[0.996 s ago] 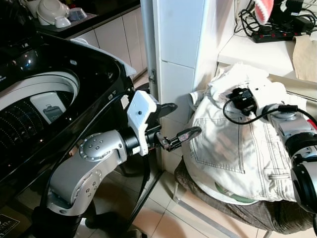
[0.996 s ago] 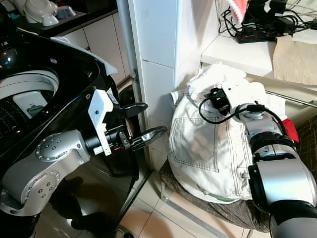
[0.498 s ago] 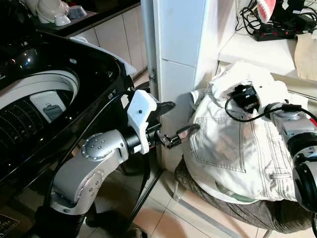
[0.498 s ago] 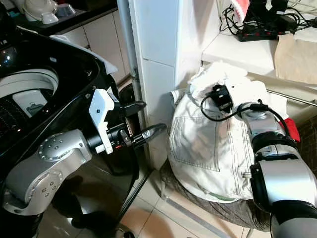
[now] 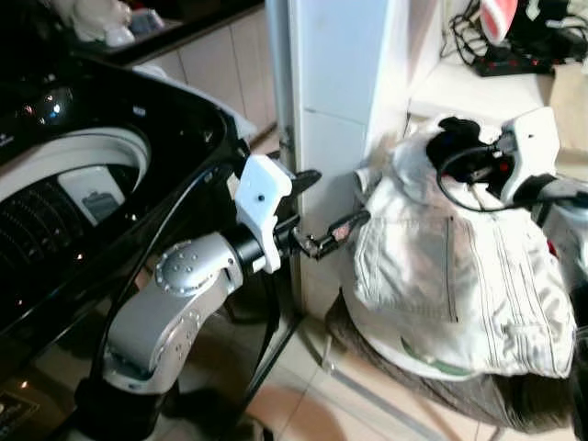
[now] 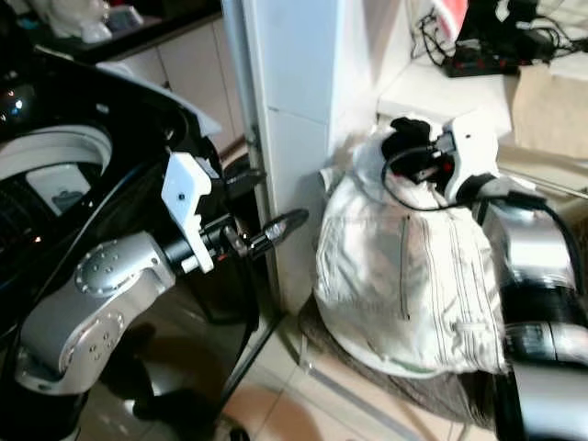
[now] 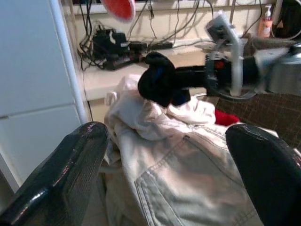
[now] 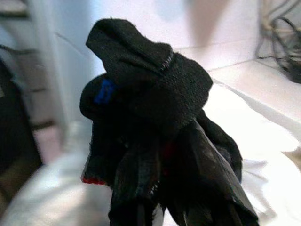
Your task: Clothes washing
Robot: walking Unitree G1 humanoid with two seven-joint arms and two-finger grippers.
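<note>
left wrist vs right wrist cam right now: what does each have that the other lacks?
Left wrist: its own open black fingers, the right gripper side-on, pale jeans, a red item and the power strip. Right wrist: a close-up of the black sock bunched in its fingers, blue mark and red edge visible. Both: sock, white laundry, white wall.

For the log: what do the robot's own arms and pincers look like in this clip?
Both arms are silver metal with rounded, screw-dotted joints. The left pincer has two long glossy black fingers behind a white wrist block, with black cable running along the arm. The right pincer has the same white block, a looping black cable and red detail.
</note>
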